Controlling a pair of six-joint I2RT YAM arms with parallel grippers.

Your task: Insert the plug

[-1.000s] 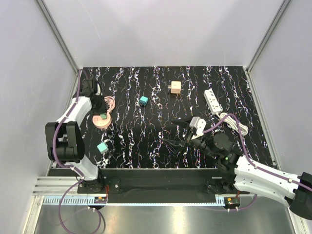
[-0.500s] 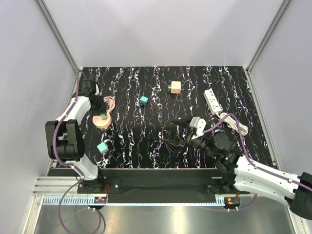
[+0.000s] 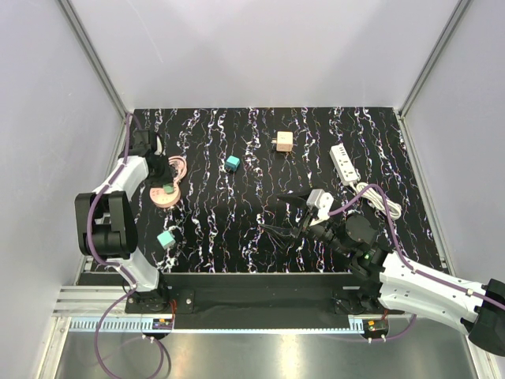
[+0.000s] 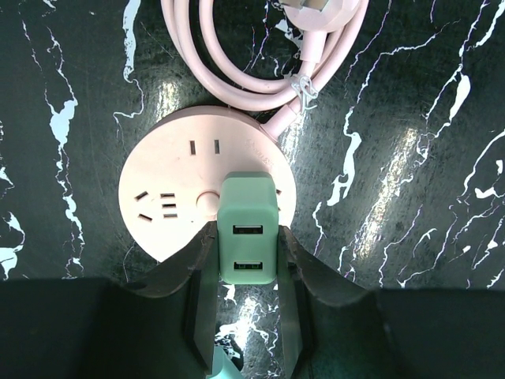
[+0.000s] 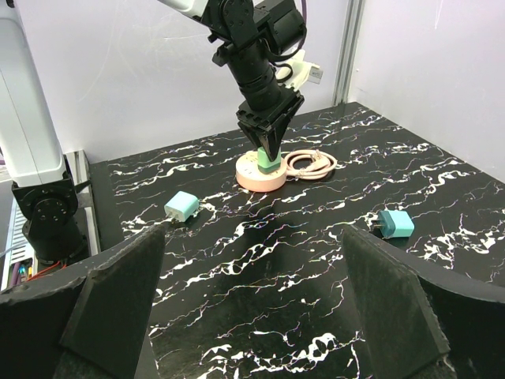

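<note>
The teal-blue plug [image 3: 232, 163] lies free on the black marbled mat, apart from both grippers; the right wrist view has it at the right [image 5: 394, 224]. My left gripper [image 4: 248, 237] is shut on a green two-port charger cube [image 4: 248, 225]. That cube stands upright on the pink round socket [image 4: 162, 197], at the mat's left [image 3: 162, 199]. My right gripper [image 5: 252, 292] hangs open over the mat's middle [image 3: 272, 213] with nothing between its fingers.
A pale cyan cube [image 3: 166, 238] lies near the left front. A tan cube [image 3: 283, 141] sits at the back, and a white power strip [image 3: 344, 163] with its coiled cable [image 3: 379, 197] is at the right. The socket's pink cord [image 4: 237, 63] loops behind it.
</note>
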